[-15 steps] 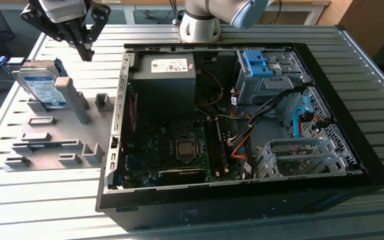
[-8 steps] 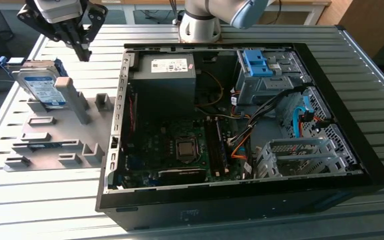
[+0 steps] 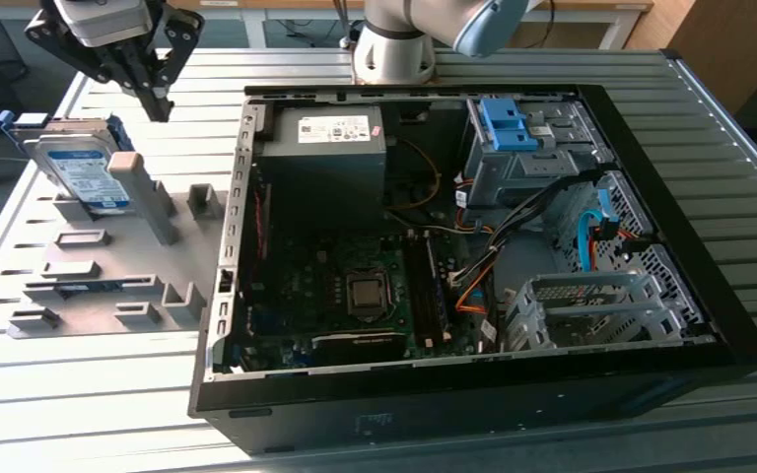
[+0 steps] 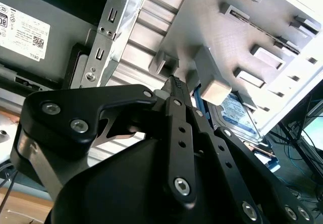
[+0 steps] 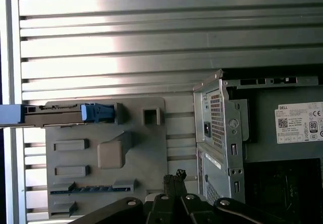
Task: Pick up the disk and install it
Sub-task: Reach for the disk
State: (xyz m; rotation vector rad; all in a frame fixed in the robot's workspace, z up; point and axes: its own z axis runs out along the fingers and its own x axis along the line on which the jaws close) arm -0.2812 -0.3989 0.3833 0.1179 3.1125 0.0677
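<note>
The gripper (image 3: 158, 103) is hanging closed up tight and carrying nothing, so if it's coming down like that it's likely jabbing the grey post (image 3: 142, 192) or tipping the disk (image 3: 79, 169) instead of straddling it. The disk is leaning on edge at the rack's (image 3: 155, 258) far corner, exterior view's left, sitting below the gripper, apart.

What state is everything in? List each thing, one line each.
disk: standing on edge in the grey holder, not gripped.
gripper: in the air near the holder, jaws shut, holding nothing.
computer case: lying flat, side panel off, insides exposed.
blue bracket: sitting in the case's drive cage.
</note>
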